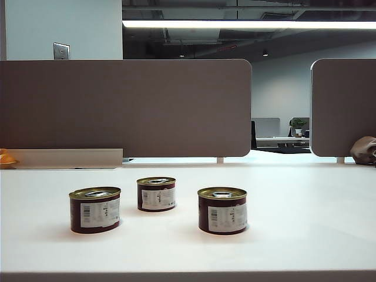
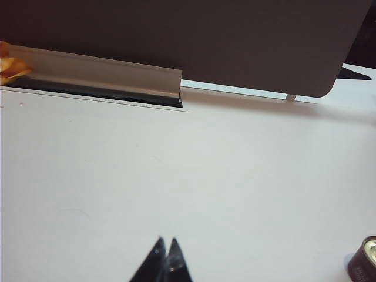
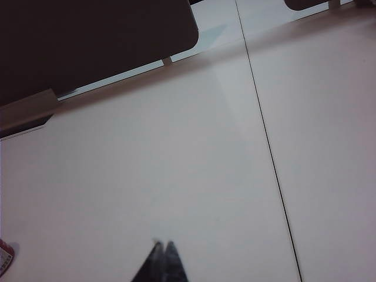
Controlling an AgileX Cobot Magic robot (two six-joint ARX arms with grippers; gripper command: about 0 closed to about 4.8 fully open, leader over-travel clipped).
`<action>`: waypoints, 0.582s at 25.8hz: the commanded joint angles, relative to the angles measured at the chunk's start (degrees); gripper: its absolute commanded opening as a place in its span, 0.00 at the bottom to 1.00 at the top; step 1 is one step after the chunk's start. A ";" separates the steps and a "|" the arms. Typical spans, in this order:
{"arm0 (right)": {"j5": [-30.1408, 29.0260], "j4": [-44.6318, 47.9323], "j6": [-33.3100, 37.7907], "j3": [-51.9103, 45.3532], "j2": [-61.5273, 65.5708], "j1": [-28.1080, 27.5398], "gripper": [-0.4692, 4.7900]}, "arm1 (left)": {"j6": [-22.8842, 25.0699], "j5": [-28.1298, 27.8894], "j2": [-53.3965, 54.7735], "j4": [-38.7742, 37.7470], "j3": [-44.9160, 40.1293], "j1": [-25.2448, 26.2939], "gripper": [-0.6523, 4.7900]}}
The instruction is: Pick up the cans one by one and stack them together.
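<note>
Cans, three of them, stand upright and unstacked on a white table (image 1: 305,200); neither pincer touches any of them. The left gripper (image 2: 166,245) has its two dark fingertips pressed together, holding nothing, poised over bare tabletop; the edge of one can shows in the left wrist view, well away from the tips. The right gripper (image 3: 164,247) is likewise pinched tight and empty above the table, close to a thin dark seam (image 3: 264,135) that runs across the surface; a sliver of a can's label sits at the edge of that view. Neither arm appears in the exterior view. There, taking the table as a clock face with twelve o'clock at the far side: the left can (image 1: 95,209) sits at about eight o'clock; the middle can (image 1: 157,193) stands nearer the centre, toward ten o'clock, a little farther back; the right can (image 1: 222,210) sits at about five o'clock; all are apart from one another, barcode labels facing the camera, gold lids up. At twelve o'clock a grey divider panel (image 1: 123,106) stands along the far edge; a second panel (image 1: 343,106) rises at two o'clock; an orange object (image 1: 7,158) lies at ten o'clock by the far left edge.
</note>
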 commanded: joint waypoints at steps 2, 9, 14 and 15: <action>0.55 0.35 -1.22 0.17 0.00 -0.04 0.09 | -0.11 -0.20 0.02 1.11 0.15 -0.02 0.11; 0.50 -2.51 -12.63 0.13 0.00 -0.02 0.09 | -0.20 -0.13 0.02 -0.81 0.15 -0.02 0.11; -4.87 -3.32 -5.11 3.30 0.00 0.09 0.09 | -11.23 0.87 0.02 -1.07 3.26 -0.02 0.11; -4.81 -4.07 -4.46 4.55 0.00 0.22 0.09 | -11.67 0.90 0.02 -1.16 4.31 -0.02 0.11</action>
